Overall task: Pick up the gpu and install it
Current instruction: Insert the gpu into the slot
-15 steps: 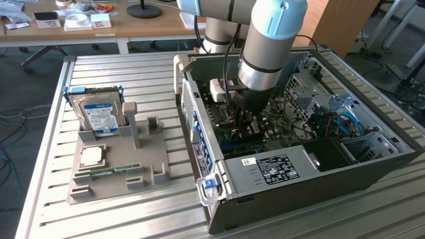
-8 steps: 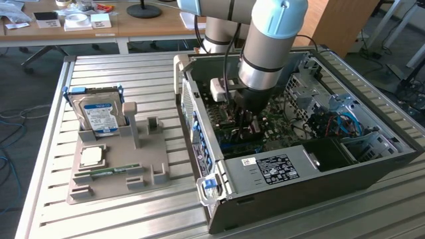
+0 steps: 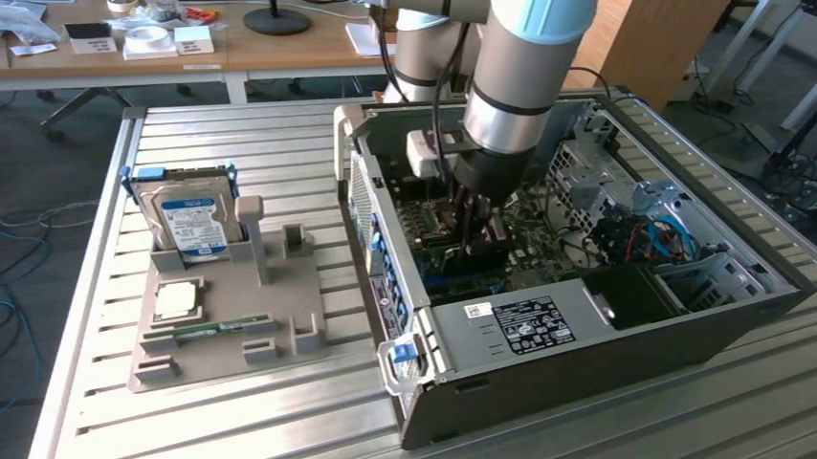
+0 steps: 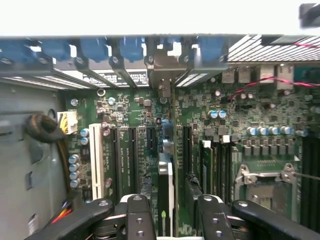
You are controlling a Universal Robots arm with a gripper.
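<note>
Hard drive: a silver hard drive [image 3: 189, 222] with a blue label stood upright in the beige holder [image 3: 230, 316], at the exterior view's left on the slatted desk [image 3: 166, 421].
Small parts: a square chip [image 3: 175, 300] and a slim green RAM stick [image 3: 210, 329] lay flat on the same holder, just in front of the drive.
Computer case: the open case [image 3: 562, 325] sat to the exterior view's right of the holder, its motherboard [image 4: 235, 107] exposed and its power supply [image 3: 537, 320] at the near end.
Arm: the arm [image 3: 523, 76] reached down into the case, over the motherboard.
Gripper: the gripper [image 4: 167, 210] was low inside the case, close above the expansion slots [image 4: 130, 150].
Fingers: the fingers [image 4: 140, 215] were part open on either side of the gpu [image 4: 165, 192], not gripping it.
Gpu: a thin dark card seen edge-on, standing upright between the fingers, in line with a slot; whether it was fully seated could not be told.
Bracket end: its far edge pointed toward the case's rear slot openings [image 4: 165, 67].
</note>
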